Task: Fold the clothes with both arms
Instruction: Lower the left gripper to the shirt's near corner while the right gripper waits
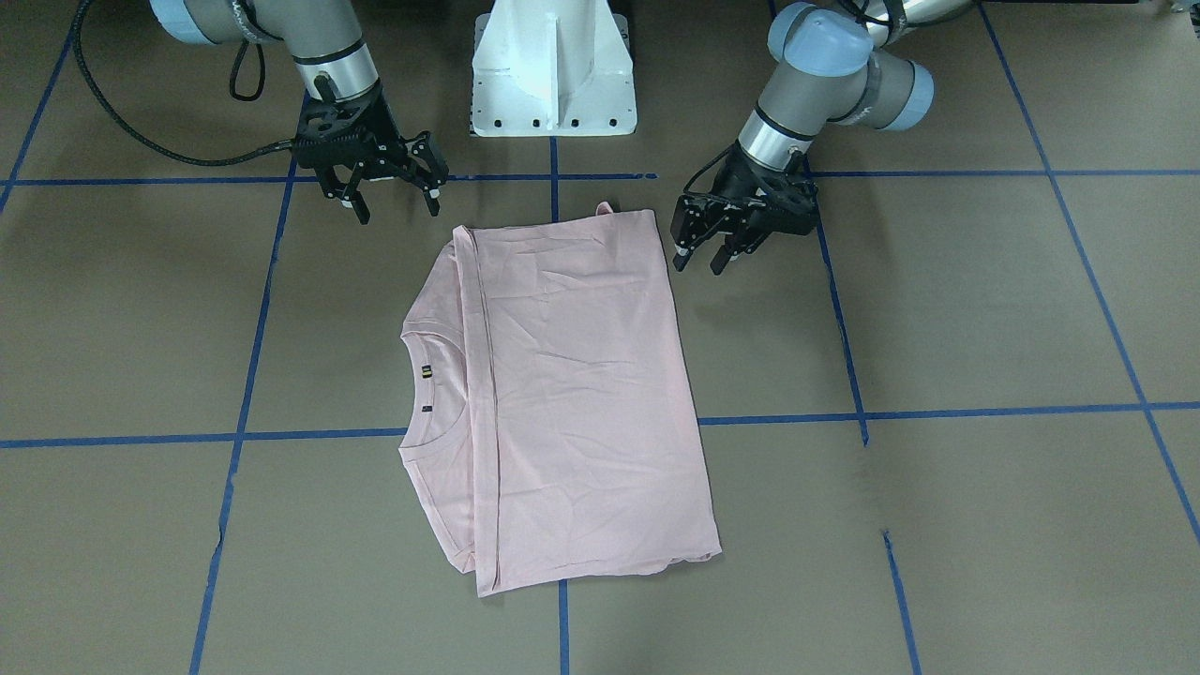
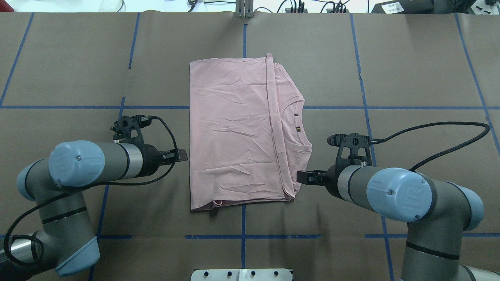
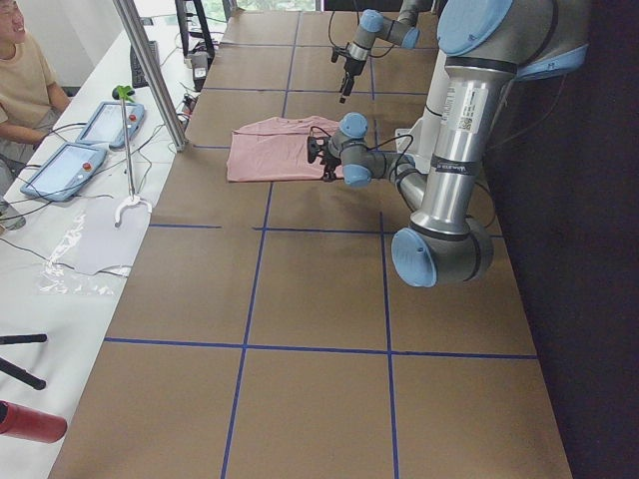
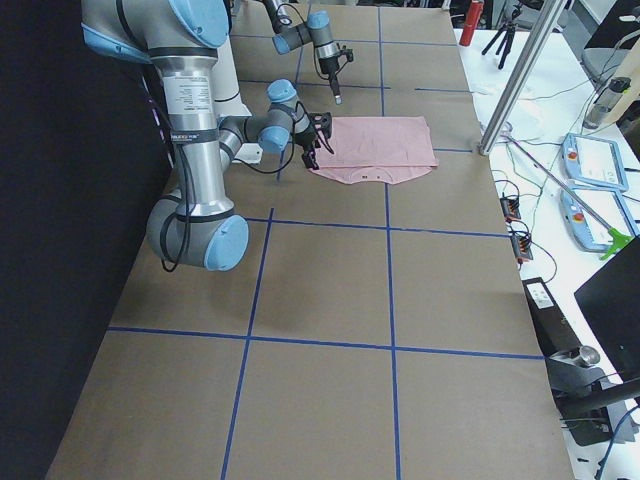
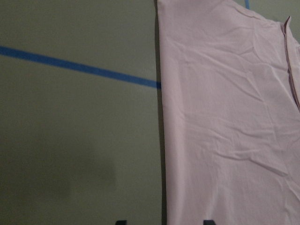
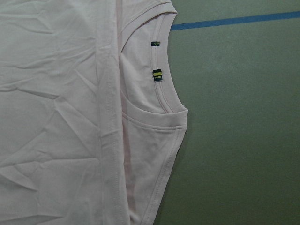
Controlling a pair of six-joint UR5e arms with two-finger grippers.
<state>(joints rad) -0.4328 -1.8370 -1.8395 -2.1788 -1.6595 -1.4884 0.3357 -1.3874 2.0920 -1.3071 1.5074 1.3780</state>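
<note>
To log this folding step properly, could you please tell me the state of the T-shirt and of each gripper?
Pink T-shirt: folded, lying flat, neckline showing on the robot's right side, held by neither gripper.
Left gripper: open, empty, beside the T-shirt's long folded edge.
Right gripper: open, empty, off the T-shirt's neckline side.

Overhead and front views opposite, end views along the table [image 3: 319,289], wrist cameras close over the T-shirt [image 5: 225,117].
</note>
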